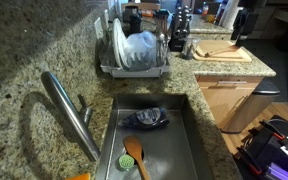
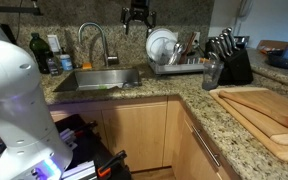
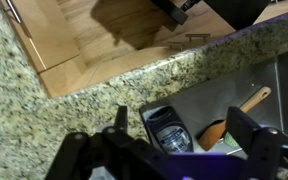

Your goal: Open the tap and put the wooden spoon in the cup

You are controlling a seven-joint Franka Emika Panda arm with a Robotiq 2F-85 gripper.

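Granite surface surrounds the steel sink, with the slanted tap at its left edge. The wooden spoon lies flat in the basin, nearer than a dark container. Fingers hang above the sink's edge, spread wide and empty.

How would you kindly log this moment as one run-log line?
tool: open, empty, high above sink | tap: tool clear of it | wooden spoon: lying in sink | dark container: beside spoon
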